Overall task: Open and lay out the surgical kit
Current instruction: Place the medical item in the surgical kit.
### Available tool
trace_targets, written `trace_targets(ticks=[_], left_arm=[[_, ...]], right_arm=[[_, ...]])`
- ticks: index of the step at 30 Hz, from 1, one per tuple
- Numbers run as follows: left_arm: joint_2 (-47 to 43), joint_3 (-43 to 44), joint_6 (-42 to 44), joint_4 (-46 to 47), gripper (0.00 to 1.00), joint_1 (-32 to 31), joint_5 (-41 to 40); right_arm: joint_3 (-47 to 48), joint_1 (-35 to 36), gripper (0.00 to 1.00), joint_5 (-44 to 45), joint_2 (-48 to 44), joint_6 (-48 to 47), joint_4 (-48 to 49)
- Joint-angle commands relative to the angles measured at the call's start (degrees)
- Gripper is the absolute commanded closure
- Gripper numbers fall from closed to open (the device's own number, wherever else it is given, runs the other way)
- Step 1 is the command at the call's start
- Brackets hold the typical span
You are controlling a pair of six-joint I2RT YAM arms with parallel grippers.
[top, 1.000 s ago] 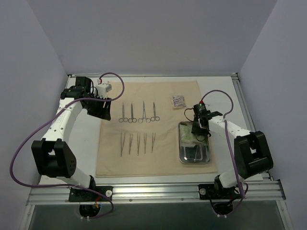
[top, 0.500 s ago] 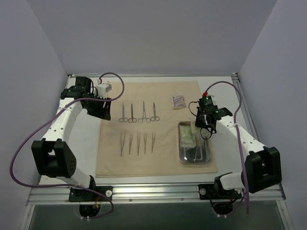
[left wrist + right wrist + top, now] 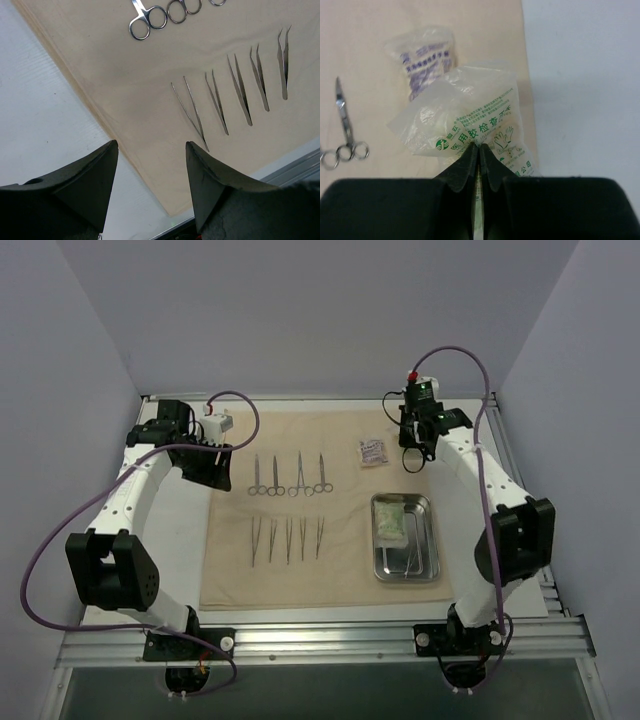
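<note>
The beige cloth [image 3: 330, 570] lies spread flat. On it are a row of ring-handled clamps [image 3: 290, 476], a row of tweezers [image 3: 287, 540], the steel tray [image 3: 405, 537] at the right and a small purple-printed packet [image 3: 373, 451] at the back right. My right gripper [image 3: 413, 448] hangs just right of that packet. In the right wrist view it [image 3: 479, 147] is shut on a clear green-printed glove packet [image 3: 485, 117], above the cloth's right edge and beside the purple-printed packet [image 3: 427, 62]. My left gripper [image 3: 151, 145] is open and empty over the cloth's left edge [image 3: 115, 135].
The tray holds another pale packet [image 3: 392, 523] and some thin steel pieces [image 3: 408, 558]. Bare white table [image 3: 580, 75] lies right of the cloth. One clamp [image 3: 345, 135] shows at the left in the right wrist view. Tweezers [image 3: 240, 90] and clamp rings [image 3: 160, 15] show in the left wrist view.
My right gripper rose from the tray holding the glove packet and swung toward the back, ending beside the purple-printed packet. The left arm has not moved.
</note>
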Motion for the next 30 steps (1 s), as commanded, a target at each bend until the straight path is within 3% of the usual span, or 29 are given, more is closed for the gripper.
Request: trace_targets(ticks=[1,4,10,25,29,30], left_arm=[[-0.4,1.5,0.4,0.4,0.35,0.0,0.5],[-0.4,1.4,0.4,0.3,0.35,0.0,-0.1],[0.7,1.7,0.4,0.2,0.35,0.0,-0.3],[1.5,1.8,0.3,0.5,0.35,0.0,-0.6],[1.5,1.8,0.4,0.3,0.35,0.0,-0.5],[1.5,1.8,0.4,0.5,0.35,0.0,-0.5]], right_arm=[[9.3,-2.0,1.00,4.8,14.3,-7.3,0.1],[17.1,-3.2,1.00,5.5,23.0,-9.4,-0.8],[21.5,-5.0,1.00,3.4,31.4,-10.6,1.3],[26.3,-5.5,1.00,0.8,38.6,-10.0,4.1],[26.4,-5.7,0.90,-0.8,39.4,-9.8,3.4],[26.4,-5.6,0.82,-1.0,39.5,-9.8,3.1]])
